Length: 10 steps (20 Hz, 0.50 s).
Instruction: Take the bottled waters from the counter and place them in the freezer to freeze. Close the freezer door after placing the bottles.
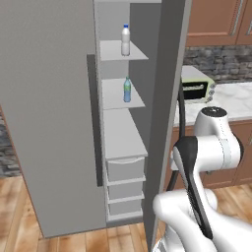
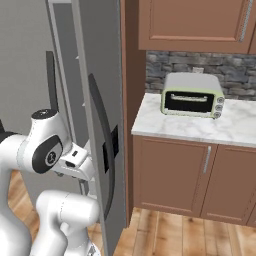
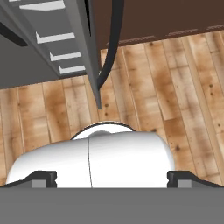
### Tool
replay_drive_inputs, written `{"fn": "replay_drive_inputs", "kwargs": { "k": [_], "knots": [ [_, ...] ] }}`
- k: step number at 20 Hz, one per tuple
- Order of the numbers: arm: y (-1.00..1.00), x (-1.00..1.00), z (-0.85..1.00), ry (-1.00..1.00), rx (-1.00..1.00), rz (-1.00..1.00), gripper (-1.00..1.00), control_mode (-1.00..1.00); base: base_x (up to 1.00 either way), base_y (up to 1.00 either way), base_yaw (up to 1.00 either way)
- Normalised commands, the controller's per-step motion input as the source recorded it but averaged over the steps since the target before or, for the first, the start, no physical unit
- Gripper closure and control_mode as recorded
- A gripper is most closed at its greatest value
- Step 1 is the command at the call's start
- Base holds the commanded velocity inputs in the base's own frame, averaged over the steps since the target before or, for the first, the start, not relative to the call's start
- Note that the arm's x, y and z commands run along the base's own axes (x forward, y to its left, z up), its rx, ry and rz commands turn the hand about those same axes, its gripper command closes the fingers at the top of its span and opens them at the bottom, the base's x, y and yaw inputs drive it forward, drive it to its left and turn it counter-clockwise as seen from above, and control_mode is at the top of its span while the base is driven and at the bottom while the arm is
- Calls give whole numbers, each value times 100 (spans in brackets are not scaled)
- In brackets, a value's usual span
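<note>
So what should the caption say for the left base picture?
Two bottled waters stand on shelves inside the freezer, door open.

You're looking at a glossy white arm (image 1: pixel 211 147) at the lower right of the left base view, all rounded, bulbous links. Its joints are dark, a black band (image 1: pixel 192 187) running down one link. At the lower left of the right base view, a round dark joint cap (image 2: pixel 47 155) carries a small pale mark.

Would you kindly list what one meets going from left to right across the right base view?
Robot arm → open freezer door with its dark handle → toaster oven on the marble counter.
</note>
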Motion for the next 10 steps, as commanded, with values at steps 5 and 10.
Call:
{"fn": "replay_drive_inputs", "kwargs": {
  "k": [5, 10],
  "knots": [
    [0, 0, 0, 0, 0, 0, -100, 100, 3, 0, 0],
    [0, 0, 0, 0, 0, 0, -100, 100, 5, 0, 0]
  ]
}}
